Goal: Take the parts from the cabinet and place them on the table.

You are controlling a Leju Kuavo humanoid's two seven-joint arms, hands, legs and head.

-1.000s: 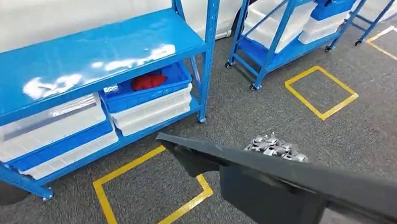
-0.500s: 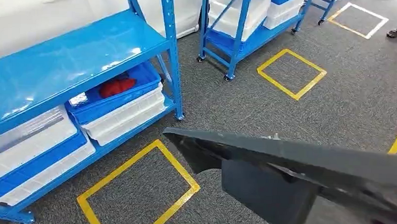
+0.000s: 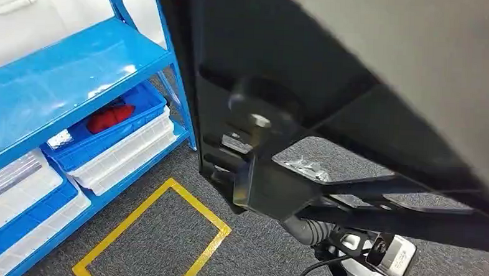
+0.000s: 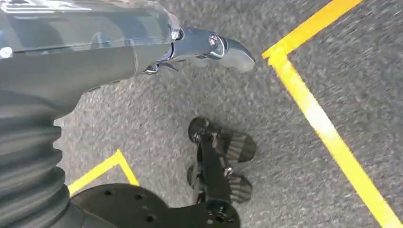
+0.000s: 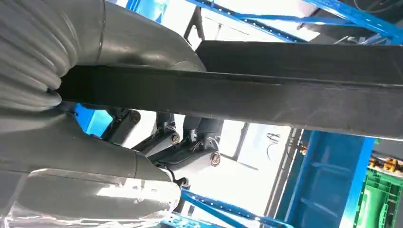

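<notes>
Right hand [image 5: 157,156] grasps the black part [image 3: 355,105]; left hand [image 4: 209,47] released, low. Part blocks upper right, could clip the shelf [image 3: 64,80].

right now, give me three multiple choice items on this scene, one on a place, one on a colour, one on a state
1. Where does the red item lie?
A. in a blue bin on the lower shelf
B. on the floor
C. on the top shelf

2. What colour is the floor tape?
A. white
B. yellow
C. green

3. What is the right hand doing?
A. hanging free
B. gripping a long black part
C. pressing the floor

Answers: 1 A, it sits inside the bin; 2 B, the lines are yellow; 3 B, the fingers close around the part.
</notes>
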